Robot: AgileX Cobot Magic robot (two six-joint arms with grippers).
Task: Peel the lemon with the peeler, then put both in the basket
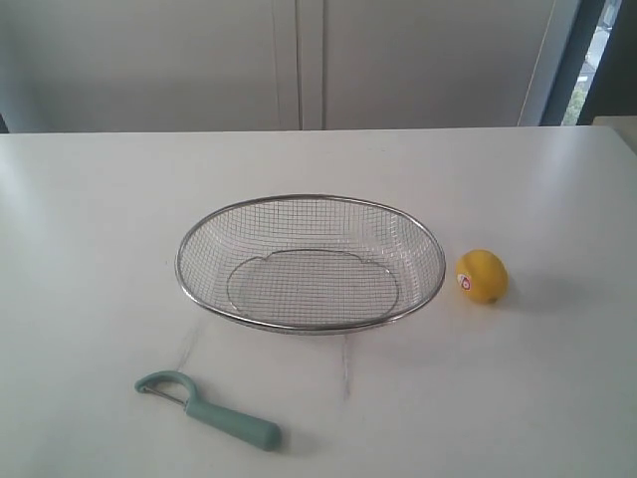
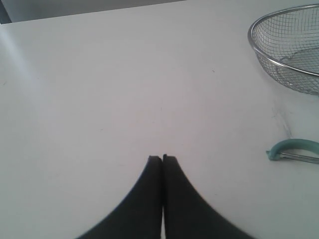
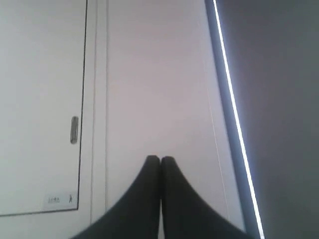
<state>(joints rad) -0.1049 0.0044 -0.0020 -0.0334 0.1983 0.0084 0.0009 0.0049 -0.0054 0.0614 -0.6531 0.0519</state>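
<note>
We expect the lemon [image 1: 482, 276] to be slick, probably rolling; we take the peeler [image 1: 214, 413] by its handle. Our left gripper [image 2: 162, 158] and right gripper [image 3: 160, 158] are pinched, empty.

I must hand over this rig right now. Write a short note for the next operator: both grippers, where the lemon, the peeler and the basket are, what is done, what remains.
Left gripper: shut, empty, above bare table.
Right gripper: shut, empty, facing the wall, not the table.
Basket: mid-table, nothing in it.
Lemon: on the table just right of the basket, apart from it, whole, sticker toward the camera.
Peeler: flat on the table, front left of the basket.
Done: nothing yet.
Left: pick up the peeler and the lemon, peel, put both in the basket.
</note>
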